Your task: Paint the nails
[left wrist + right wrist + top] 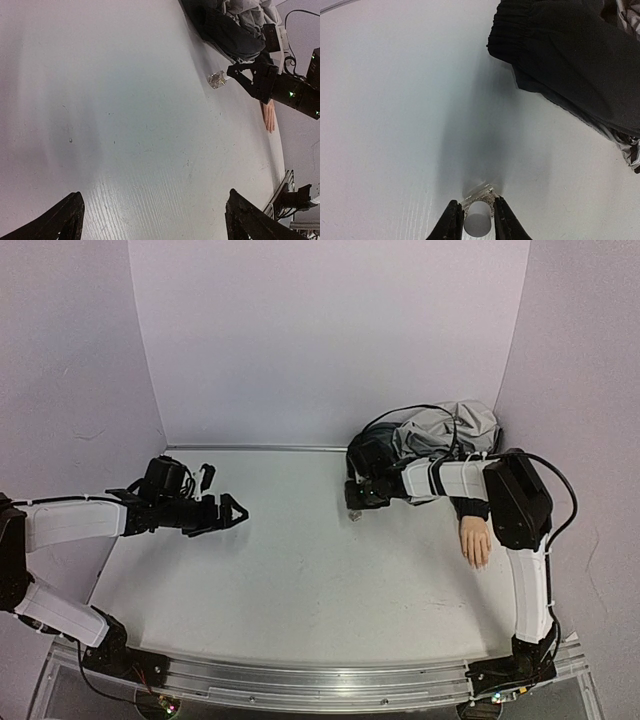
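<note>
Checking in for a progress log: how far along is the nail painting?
Done: only the approach; the right gripper sits at the small clear bottle. In hand: its fingers clamp the white cap. Left: uncapping, then painting the nails of the mannequin hand, which lies apart near the table's right edge. The left gripper hangs open, idle.

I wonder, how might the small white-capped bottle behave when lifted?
The small bottle looks rigid and probably light. Its smooth round cap, pinched by the right gripper, might slip; its clear body may be fragile.

Overhead and wrist views sharing table (300,570)
</note>
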You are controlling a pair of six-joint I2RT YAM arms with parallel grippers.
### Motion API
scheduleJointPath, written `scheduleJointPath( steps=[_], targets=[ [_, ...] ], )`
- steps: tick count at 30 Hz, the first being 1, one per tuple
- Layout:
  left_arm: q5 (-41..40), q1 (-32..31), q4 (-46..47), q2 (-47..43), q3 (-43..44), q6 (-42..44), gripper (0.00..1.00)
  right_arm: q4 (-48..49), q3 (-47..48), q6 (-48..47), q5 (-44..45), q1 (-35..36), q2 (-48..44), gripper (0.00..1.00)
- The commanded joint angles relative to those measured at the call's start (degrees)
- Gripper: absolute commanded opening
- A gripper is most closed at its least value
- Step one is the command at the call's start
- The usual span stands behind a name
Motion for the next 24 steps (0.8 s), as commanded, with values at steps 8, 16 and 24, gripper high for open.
scheduleJointPath(
  steps=[8, 16, 24],
  targets=[
    [1.63, -0.98, 2.63, -0.01, 4.03, 0.98, 0.99, -1.54, 2.67, -0.52, 1.63, -0.09, 1.81, 0.24],
    [0.94, -1.87, 2.69, -0.73, 4.38, 1.63, 0.99, -1.73, 1.66, -0.61, -0.52, -0.09, -0.68, 0.02],
    [-10.88, -9.96, 4.27, -2.23, 5.22, 7.98, 0.99, 2.96, -5.61, -0.63, -17.0, 0.17, -9.99, 0.0]
  ],
)
